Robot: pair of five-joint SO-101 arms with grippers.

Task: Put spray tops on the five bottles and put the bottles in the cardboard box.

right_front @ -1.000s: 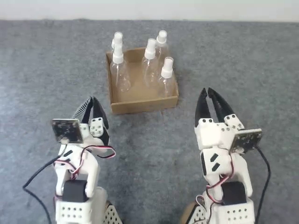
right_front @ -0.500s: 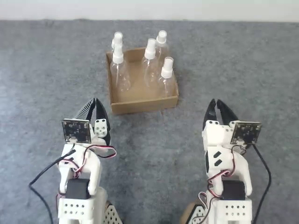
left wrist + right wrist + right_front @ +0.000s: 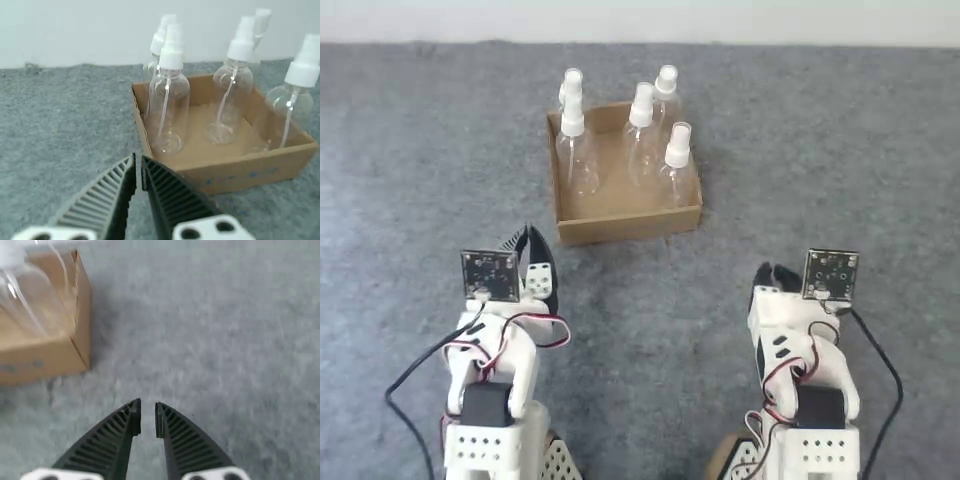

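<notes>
The cardboard box (image 3: 620, 215) sits at the middle far side of the grey carpet, also seen as the box (image 3: 250, 167) and its corner (image 3: 75, 340). Several clear bottles with white spray tops stand upright: three inside, bottle (image 3: 575, 150), bottle (image 3: 640, 120) and bottle (image 3: 675, 160). Two more, bottle (image 3: 570, 82) and bottle (image 3: 666, 82), stand at the box's far wall; I cannot tell whether inside or behind. My left gripper (image 3: 530, 240) (image 3: 138, 162) is shut and empty, short of the box's near wall. My right gripper (image 3: 772, 272) (image 3: 147, 411) is shut and empty, near-right of the box.
Grey carpet (image 3: 800, 150) spreads open on both sides of the box and between the two arm bases. A pale wall (image 3: 640, 20) runs along the far edge.
My right arm has drawn back from the box toward the near edge. The right gripper's fingers have stayed shut.
</notes>
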